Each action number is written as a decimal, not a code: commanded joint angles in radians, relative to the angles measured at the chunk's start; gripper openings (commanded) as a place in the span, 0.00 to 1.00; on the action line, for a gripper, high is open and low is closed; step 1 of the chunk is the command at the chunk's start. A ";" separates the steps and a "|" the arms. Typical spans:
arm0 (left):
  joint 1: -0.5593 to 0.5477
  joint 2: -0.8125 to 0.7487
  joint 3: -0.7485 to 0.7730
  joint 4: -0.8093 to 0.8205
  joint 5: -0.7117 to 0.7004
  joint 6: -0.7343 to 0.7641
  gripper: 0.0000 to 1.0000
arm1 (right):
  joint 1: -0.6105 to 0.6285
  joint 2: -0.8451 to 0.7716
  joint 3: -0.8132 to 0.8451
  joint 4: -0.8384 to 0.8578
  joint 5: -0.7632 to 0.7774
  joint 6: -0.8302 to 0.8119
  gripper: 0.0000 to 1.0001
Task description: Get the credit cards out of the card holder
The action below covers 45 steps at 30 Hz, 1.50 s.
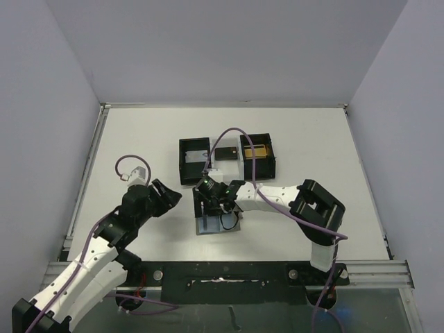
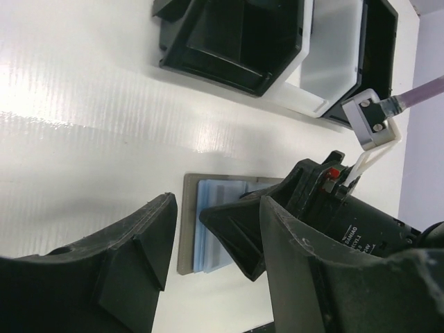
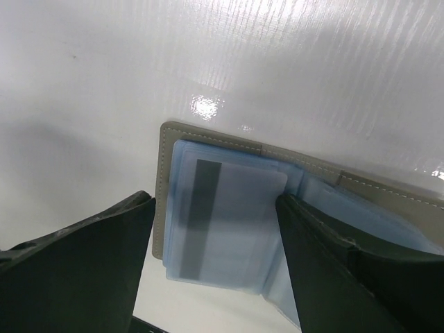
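Right jaws stand wide open astride a card in the open holder, gripping nothing; left jaws hang open, empty, over the surface just left of the holder.

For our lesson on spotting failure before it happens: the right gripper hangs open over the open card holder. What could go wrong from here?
1. The card lies flat inside a see-through sleeve. When the open right gripper closes, it may pinch sleeve and card together, or slip off.
2. The left gripper stands open, apart from the card holder, so nothing pins it. A pull would likely drag or lift it.
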 commanded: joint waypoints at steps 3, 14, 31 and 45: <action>0.011 -0.028 0.000 -0.033 -0.033 -0.017 0.50 | 0.022 0.051 0.068 -0.148 0.114 0.004 0.74; 0.012 -0.002 -0.004 0.003 0.007 -0.013 0.50 | -0.003 0.007 -0.032 -0.011 0.017 0.023 0.57; 0.013 0.076 -0.069 0.167 0.208 -0.005 0.50 | -0.059 -0.061 -0.158 0.135 -0.098 0.043 0.51; 0.007 0.182 -0.133 0.320 0.375 -0.018 0.45 | -0.077 -0.087 -0.195 0.161 -0.121 0.038 0.53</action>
